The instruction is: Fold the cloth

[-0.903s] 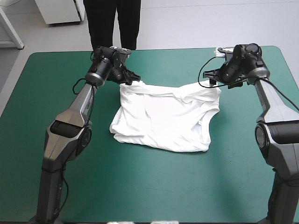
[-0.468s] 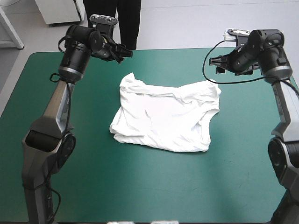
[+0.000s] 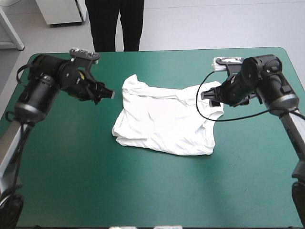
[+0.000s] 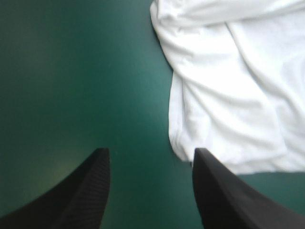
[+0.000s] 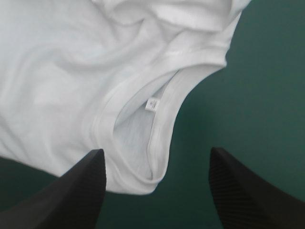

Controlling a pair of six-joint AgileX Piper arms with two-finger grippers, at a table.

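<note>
The left gripper [image 3: 107,94], at the high view's left centre, is spread wide and empty, aimed at the T-shirt's [image 3: 167,121] left edge. The right gripper [image 3: 208,98], also wide and empty, hovers over the collar [image 5: 157,124] on the T-shirt's right. The T-shirt lies loosely folded mid-table [image 3: 71,181], probably awaiting fresh grasps.

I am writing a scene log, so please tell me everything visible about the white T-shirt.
The T-shirt is white, soft-looking fabric, loosely folded into a rumpled, roughly square bundle with layered edges. It lies on the teal-green cover near the table's middle. Its collar, with a small white label inside, lies just ahead of the open right gripper. The open left gripper is off its left edge. Neither holds it.
</note>
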